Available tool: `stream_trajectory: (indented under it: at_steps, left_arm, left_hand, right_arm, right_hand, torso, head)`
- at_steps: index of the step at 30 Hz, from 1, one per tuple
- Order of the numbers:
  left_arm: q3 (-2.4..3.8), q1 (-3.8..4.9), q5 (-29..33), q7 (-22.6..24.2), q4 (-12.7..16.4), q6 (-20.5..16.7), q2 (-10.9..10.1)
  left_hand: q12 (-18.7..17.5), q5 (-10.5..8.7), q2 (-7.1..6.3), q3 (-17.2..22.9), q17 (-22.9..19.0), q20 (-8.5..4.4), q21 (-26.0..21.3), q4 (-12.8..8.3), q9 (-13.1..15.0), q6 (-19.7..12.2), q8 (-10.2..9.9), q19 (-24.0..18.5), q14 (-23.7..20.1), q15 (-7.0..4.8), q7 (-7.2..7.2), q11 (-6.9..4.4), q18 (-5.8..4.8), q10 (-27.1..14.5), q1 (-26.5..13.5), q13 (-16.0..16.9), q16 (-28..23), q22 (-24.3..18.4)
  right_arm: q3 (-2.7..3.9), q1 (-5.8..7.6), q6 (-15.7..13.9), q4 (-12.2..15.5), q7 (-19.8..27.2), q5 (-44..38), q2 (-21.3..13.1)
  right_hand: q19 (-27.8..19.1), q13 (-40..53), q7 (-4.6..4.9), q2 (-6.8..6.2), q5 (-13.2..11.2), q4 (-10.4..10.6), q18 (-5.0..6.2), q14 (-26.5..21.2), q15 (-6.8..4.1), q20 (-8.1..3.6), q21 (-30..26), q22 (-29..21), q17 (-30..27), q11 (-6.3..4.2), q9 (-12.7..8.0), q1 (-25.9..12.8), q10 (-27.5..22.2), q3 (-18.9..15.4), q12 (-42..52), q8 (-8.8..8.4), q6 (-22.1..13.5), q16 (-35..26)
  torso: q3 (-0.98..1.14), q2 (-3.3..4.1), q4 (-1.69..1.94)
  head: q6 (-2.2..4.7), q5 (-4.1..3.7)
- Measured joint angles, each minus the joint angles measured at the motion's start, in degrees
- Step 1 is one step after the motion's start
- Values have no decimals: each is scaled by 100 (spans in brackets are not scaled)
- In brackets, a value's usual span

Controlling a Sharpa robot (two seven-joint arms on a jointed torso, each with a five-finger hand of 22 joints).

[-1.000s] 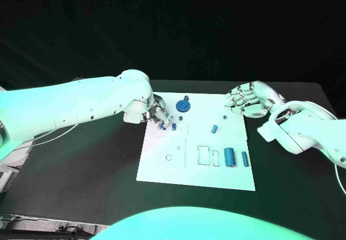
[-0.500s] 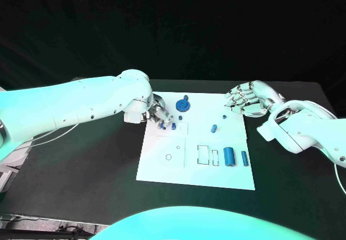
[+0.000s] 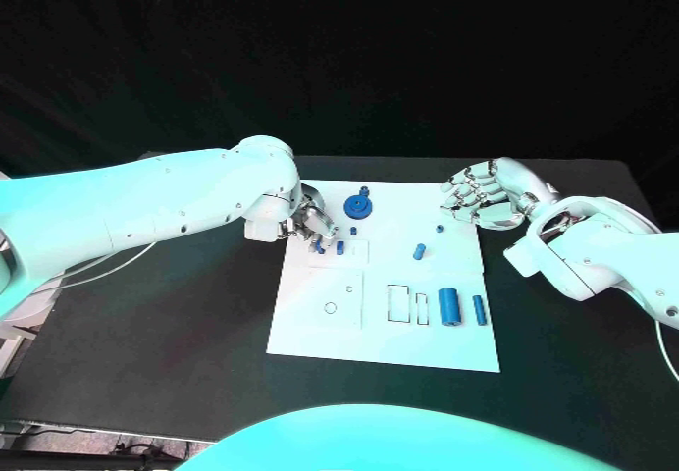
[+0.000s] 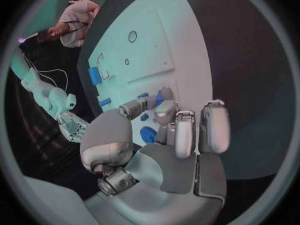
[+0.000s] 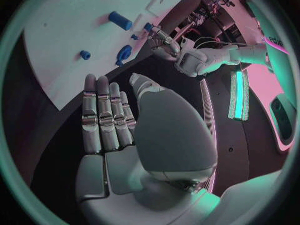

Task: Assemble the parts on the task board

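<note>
The white task board (image 3: 354,334) lies in the middle of the black table. My left hand (image 3: 309,226) hovers over the board's far left corner, and its fingertips (image 4: 165,105) pinch a small blue part (image 4: 160,98) just above the board. A blue gear (image 3: 359,206) lies beside that hand, and a small blue peg (image 3: 420,252) lies further right. A thick blue cylinder (image 3: 450,306) and a slimmer one (image 3: 480,310) lie near the board's right edge. My right hand (image 3: 481,194) hangs by the far right corner, fingers straight and side by side (image 5: 106,115), holding nothing.
Empty slots (image 3: 405,304) and small holes (image 3: 332,308) mark the board's middle. Bare black table (image 3: 170,334) surrounds the board on both sides and in front. In the right wrist view the gear (image 5: 124,52) and a blue cylinder (image 5: 120,20) lie on the board.
</note>
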Motion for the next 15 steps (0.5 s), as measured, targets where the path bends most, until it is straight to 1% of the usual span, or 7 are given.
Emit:
stream_trajectory:
  at_steps: [1,2,3,8,13,15]
  left_arm:
    - [0,1,2,-4,-4,4,3]
    - [0,2,5,-8,-8,10,6]
    - [0,2,7,-11,-10,15,9]
    - [2,6,8,-22,-17,49,18]
    - [4,8,8,-23,-18,71,16]
    - [5,8,8,-22,-17,77,14]
  left_hand:
    - [43,-33,0,0,0,2,0,0,9,26,-17,2,0,0,-8,16,0,38,0,57,0,0]
    - [65,-36,1,3,0,21,0,-3,18,29,-32,21,0,0,-10,6,-1,49,-1,97,0,0]
    - [65,-59,10,94,0,21,0,-96,15,29,-35,21,0,0,-10,5,-1,49,-10,112,0,0]
    - [91,-73,25,86,0,21,0,-105,28,29,-35,21,2,-2,-10,7,-1,51,-25,169,0,0]
    - [91,-80,31,80,-1,0,0,-111,31,31,-40,42,9,-33,-9,6,-1,71,-31,195,0,0]
    - [116,-82,31,79,-1,0,0,-112,31,32,-45,42,9,-34,-9,5,-1,72,-31,224,0,0]
  right_arm:
    - [0,0,1,1,0,0,-1]
    - [0,0,3,2,0,0,-2]
    - [0,0,5,3,0,0,-3]
    - [0,0,12,8,1,0,-6]
    - [0,0,15,10,2,0,-11]
    - [0,0,17,10,2,-1,-12]
  right_hand:
    - [0,0,0,0,0,0,0,0,0,0,0,-5,0,0,-2,0,0,0,0,0,0,0]
    - [0,0,0,0,0,0,0,0,0,0,0,-6,0,0,-5,0,0,0,0,0,0,0]
    - [0,0,0,0,0,0,-1,0,0,0,0,-6,0,0,-5,0,0,0,0,0,0,0]
    - [0,0,0,0,0,0,0,0,0,0,0,-6,0,0,-5,0,0,0,0,0,0,0]
    - [0,-5,0,0,5,-9,0,0,0,0,0,-7,-3,0,-5,0,0,9,0,0,0,0]
    - [0,-11,0,-20,22,-23,0,0,0,0,0,-12,-7,0,-4,20,0,23,0,0,0,0]
  torso:
    - [1,0,0]
    - [3,0,0]
    - [3,0,0]
    - [1,-2,2]
    - [0,-3,2]
    - [-3,-3,3]
  head:
    - [-3,-2]
    - [-5,-4]
    - [-6,-8]
    - [-11,-17]
    - [-8,-16]
    - [-4,-16]
